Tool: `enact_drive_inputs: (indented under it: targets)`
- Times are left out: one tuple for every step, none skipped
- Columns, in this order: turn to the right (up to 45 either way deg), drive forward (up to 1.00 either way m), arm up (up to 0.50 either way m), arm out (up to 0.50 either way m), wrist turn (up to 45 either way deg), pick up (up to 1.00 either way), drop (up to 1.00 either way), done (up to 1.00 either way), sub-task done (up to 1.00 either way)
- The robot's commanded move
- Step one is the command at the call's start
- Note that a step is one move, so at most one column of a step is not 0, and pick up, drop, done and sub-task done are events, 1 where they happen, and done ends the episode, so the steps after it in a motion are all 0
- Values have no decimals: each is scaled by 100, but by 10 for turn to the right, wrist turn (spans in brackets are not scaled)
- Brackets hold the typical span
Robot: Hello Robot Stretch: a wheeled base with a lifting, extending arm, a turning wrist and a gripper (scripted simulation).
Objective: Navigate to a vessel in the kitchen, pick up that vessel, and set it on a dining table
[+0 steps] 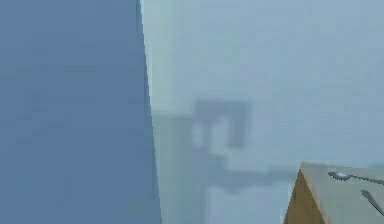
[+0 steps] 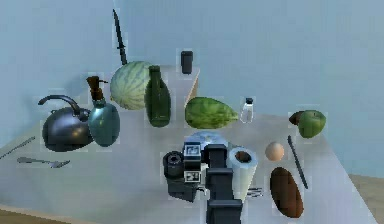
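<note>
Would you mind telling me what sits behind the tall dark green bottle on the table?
Behind the tall dark green bottle lies a round striped green melon; the bottle covers its right edge in the arm side view. Whether they touch cannot be told.

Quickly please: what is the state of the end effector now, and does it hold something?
End effector: open or closed cannot be told; the laden table lies behind it, so whether it holds anything cannot either.
</note>
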Motion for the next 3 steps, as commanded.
enact_drive_inputs:
  targets:
    - [0,0,10,0,0,0,0,0,0]
    - [0,0,4,0,0,0,0,0,0]
    - [0,0,0,0,-450,0,0,0,0]
